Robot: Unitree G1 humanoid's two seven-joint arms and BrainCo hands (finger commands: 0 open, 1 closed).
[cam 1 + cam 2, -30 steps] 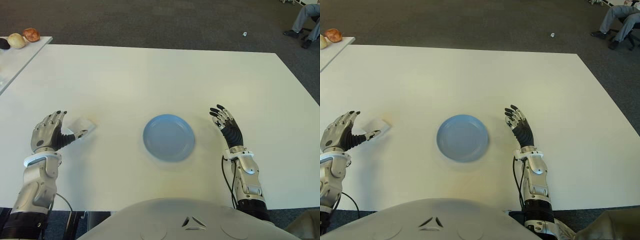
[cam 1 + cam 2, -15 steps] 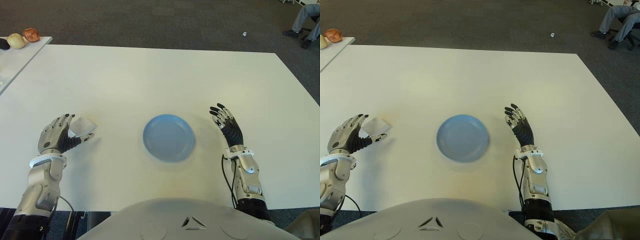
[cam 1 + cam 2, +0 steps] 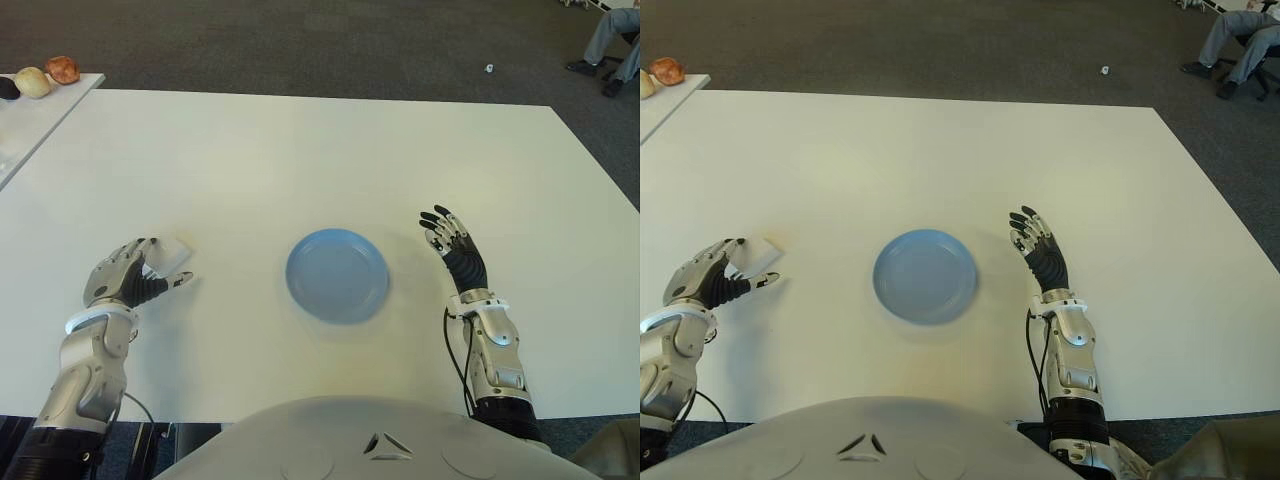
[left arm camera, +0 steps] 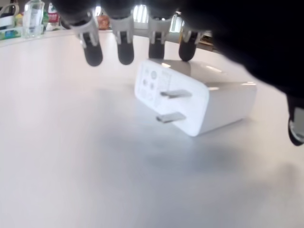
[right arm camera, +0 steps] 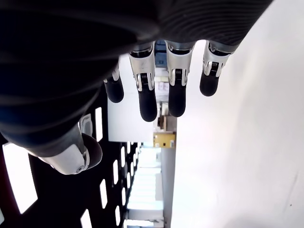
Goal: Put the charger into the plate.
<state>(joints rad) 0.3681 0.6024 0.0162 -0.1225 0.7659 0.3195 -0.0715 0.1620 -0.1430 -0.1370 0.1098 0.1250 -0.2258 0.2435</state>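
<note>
Partly, left hand [image 3: 122, 282] fingers [image 4: 124, 51] hide charger [image 4: 194, 102].

Charger [image 4: 199, 102]: smooth white plastic, slight sheen, with bright metal prongs. Plate [image 3: 337, 274]: matt blue. Bench [image 3: 300, 160]: smooth, matt white.

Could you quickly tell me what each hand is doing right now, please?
Left hand: open, fingers arched over the charger, not gripping it.
Right hand: open, holding nothing, right of the plate.

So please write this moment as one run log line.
phase: reaching | left hand: open, over charger, no grasp | charger: on table | plate: empty | right hand: open, right of plate
</note>
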